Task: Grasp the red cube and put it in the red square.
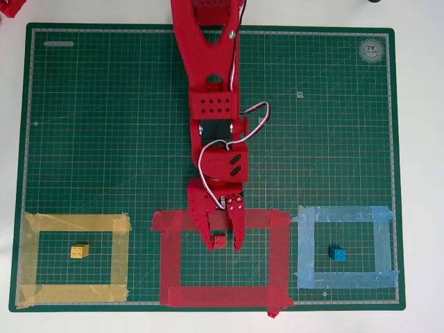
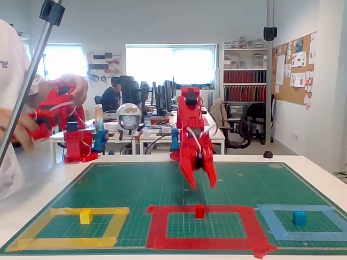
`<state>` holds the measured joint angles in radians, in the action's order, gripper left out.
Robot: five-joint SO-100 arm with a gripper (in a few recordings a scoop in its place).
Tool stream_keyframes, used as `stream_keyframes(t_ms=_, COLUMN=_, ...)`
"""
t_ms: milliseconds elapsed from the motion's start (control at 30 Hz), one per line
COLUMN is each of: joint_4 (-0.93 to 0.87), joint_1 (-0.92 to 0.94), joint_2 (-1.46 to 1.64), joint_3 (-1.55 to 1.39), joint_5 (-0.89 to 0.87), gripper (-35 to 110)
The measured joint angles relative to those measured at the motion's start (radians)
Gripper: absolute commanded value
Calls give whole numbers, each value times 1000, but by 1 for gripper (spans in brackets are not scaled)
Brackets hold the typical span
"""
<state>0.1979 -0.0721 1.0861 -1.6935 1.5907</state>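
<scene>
A red plastic arm reaches from the far edge of the dark green gridded cutting mat toward the near edge. Its two-finger gripper hangs with the fingers spread apart and nothing between them. In the fixed view the gripper is clearly raised off the mat.

The small bright red studded cube rests on the mat. In the overhead view it appears between the two fingertips, but the fixed view shows the cube lying well below them, untouched. It sits at the far side of the large outline of wide red tape, just at the inner edge of the far strip. It rests wholly on the green inside.

To the left in the overhead view lies a yellow tape outline with a small yellow cube inside it. To the right lies a light blue tape outline holding a small blue cube. Both cubes stand well apart from the gripper.

The mat lies on a white table.
</scene>
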Motion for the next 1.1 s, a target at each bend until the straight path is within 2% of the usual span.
stream_keyframes(t_ms=167, joint_4=0, joint_1=11, joint_2=314, joint_3=-189, joint_5=-6, gripper=18)
stream_keyframes(t_ms=400, joint_4=0, joint_1=57, joint_2=761, joint_3=-630, joint_5=-9, gripper=18)
stream_keyframes(t_ms=633, joint_4=0, joint_1=60, joint_2=1101, joint_3=-1081, joint_5=-123, gripper=17)
stream_keyframes(t_ms=700, joint_4=0, joint_1=60, joint_2=1181, joint_3=-1150, joint_5=-167, gripper=8)
stream_keyframes(t_ms=833, joint_4=-29, joint_1=60, joint_2=1238, joint_3=-1203, joint_5=-219, gripper=8)
stream_keyframes(t_ms=967, joint_4=-37, joint_1=60, joint_2=1243, joint_3=-1221, joint_5=-233, gripper=-1)
stream_keyframes(t_ms=1100, joint_4=-37, joint_1=37, joint_2=1098, joint_3=-1134, joint_5=-233, gripper=-1)
